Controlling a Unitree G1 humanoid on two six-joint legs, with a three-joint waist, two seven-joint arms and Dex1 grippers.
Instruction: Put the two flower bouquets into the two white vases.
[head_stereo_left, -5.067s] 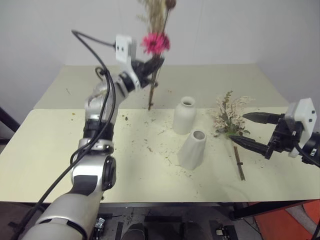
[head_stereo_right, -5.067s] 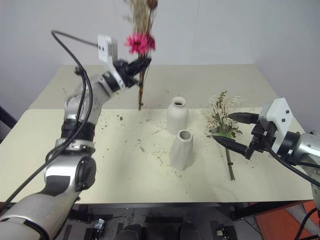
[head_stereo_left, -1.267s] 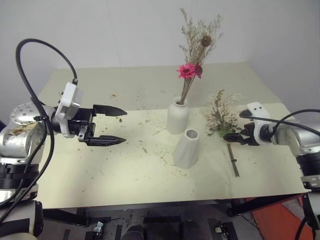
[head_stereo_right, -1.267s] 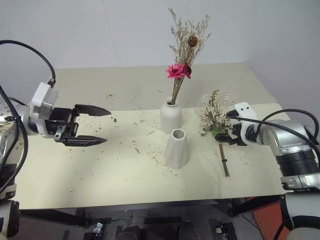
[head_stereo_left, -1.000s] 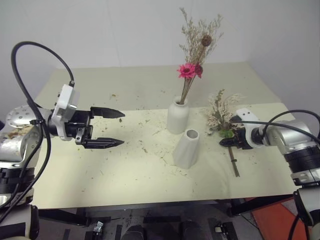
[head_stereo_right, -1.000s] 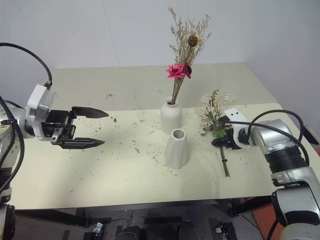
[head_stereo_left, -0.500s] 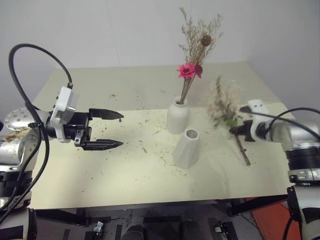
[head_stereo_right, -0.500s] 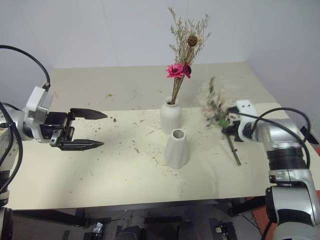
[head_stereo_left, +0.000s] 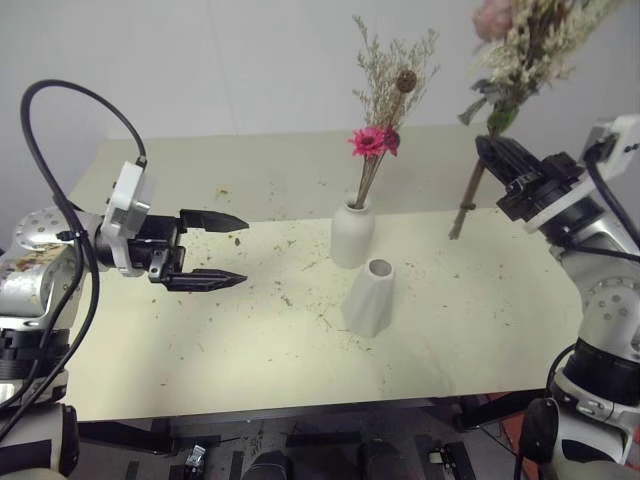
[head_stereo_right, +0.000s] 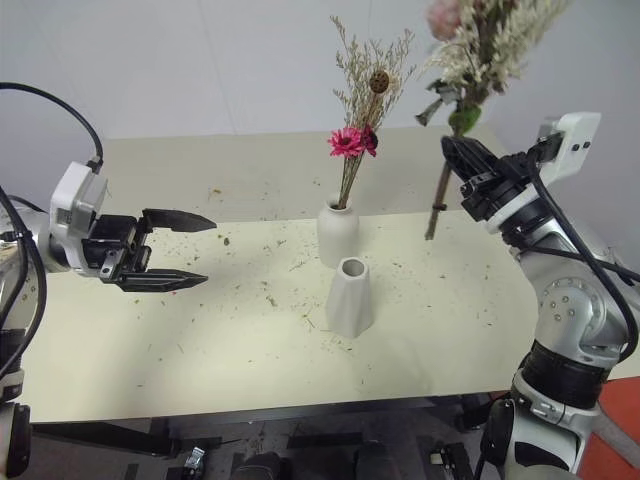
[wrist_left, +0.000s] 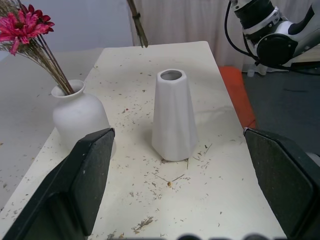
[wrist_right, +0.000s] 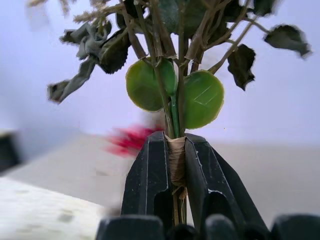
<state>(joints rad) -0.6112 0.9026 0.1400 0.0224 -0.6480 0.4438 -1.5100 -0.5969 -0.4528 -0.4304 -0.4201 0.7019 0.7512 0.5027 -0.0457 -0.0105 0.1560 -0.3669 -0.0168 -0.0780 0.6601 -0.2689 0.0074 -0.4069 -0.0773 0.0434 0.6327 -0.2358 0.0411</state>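
- Judging from how things stand, the job is about half done: the thin bouquet (head_stereo_left: 385, 110) with its pink flower already stands in the rounded vase (head_stereo_left: 351, 232), near the middle of the table (head_stereo_left: 250, 330).
- The cone vase (head_stereo_left: 369, 296) just in front of it has nothing in its mouth, so the second bunch has yet to go in.
- The fuller bouquet (head_stereo_left: 520, 50) is off the table, held upright in the air by the right gripper (head_stereo_left: 497, 160), over the table's far right part, well apart from the cone vase.
- The right wrist view shows the two black fingers (wrist_right: 145, 185) clenched on the wrapped stems, just below the green leaves; the stem end hangs down past the gripper.
- The left gripper (head_stereo_left: 225, 250) hangs released, fingers spread wide and holding nothing, over the table's left side, pointing toward the vases.
- The stem's lower end may be splayed rather than tight; the head views are too coarse to say.
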